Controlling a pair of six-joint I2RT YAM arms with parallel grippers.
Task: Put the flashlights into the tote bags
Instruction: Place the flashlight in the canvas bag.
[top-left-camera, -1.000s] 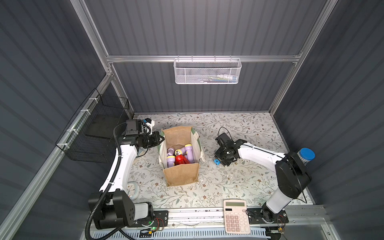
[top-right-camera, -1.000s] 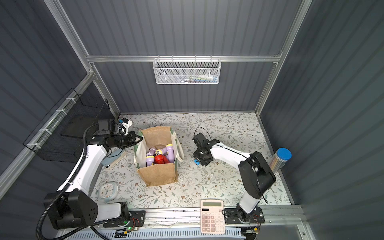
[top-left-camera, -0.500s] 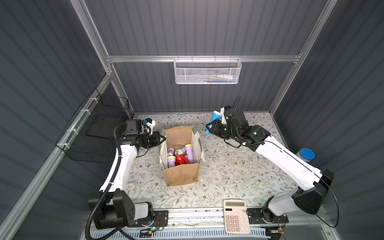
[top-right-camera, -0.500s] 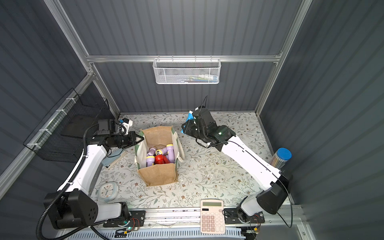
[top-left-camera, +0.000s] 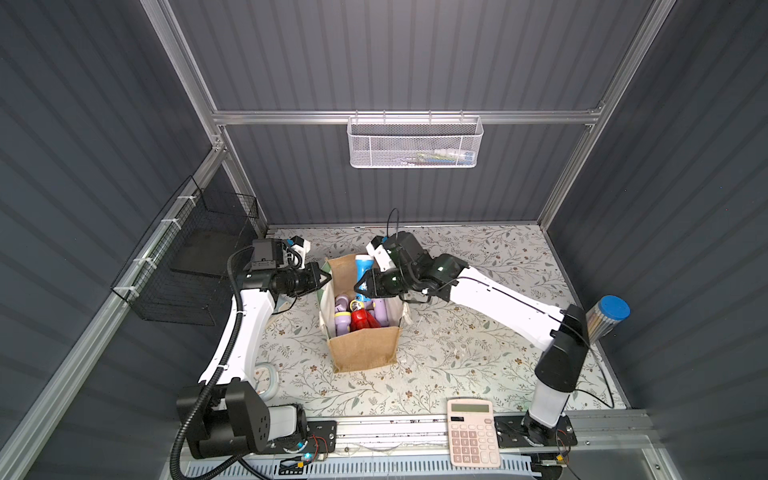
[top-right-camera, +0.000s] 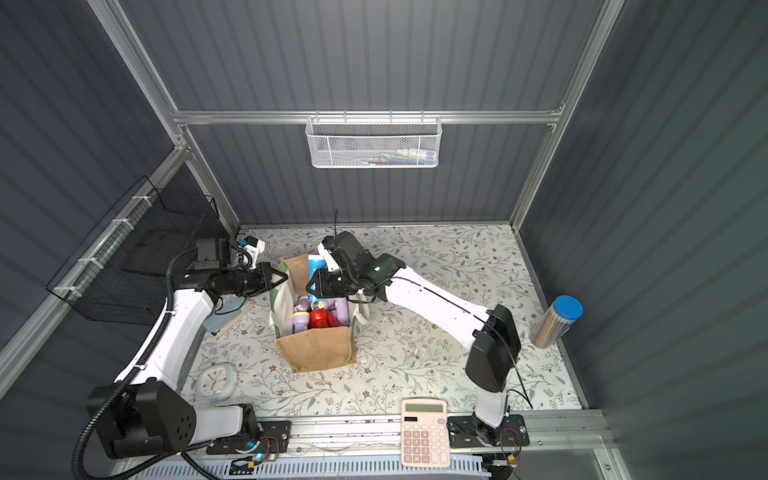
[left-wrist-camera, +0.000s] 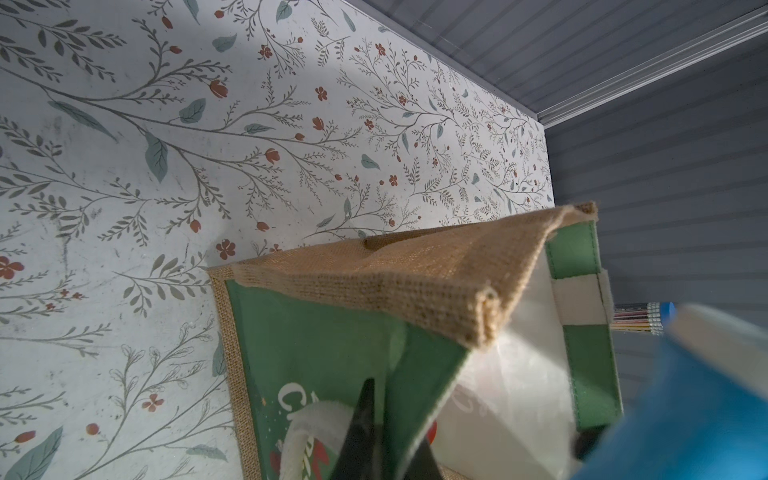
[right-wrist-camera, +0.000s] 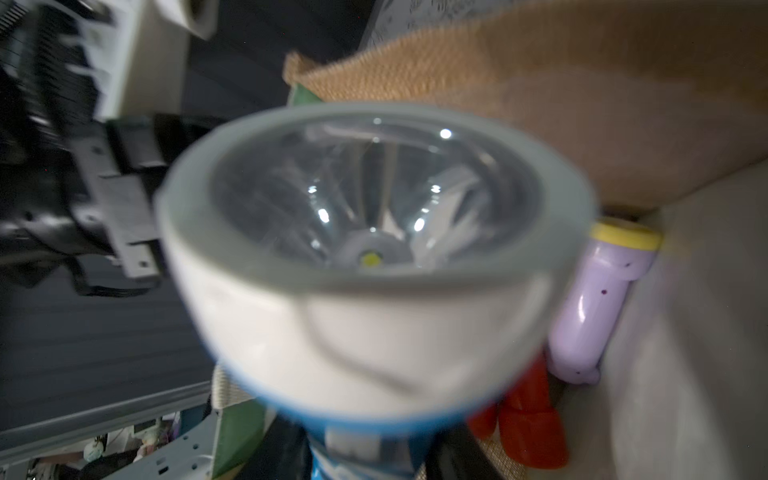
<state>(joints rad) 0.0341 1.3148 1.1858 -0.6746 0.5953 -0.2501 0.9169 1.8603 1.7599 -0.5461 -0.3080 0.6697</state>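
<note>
Floral surface (top-left-camera: 478, 357) bears none loose: torches (top-left-camera: 360, 322) lie in the bag (top-left-camera: 362, 353), centre frame. Above it the right hand (top-left-camera: 365, 289) pinches a blue torch (top-left-camera: 363, 268), seemingly the last. The left hand (top-left-camera: 328, 279) pinches the bag's rim.

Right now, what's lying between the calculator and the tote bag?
Nothing: only bare floral tabletop separates the calculator from the tote bag, in both top views.
</note>
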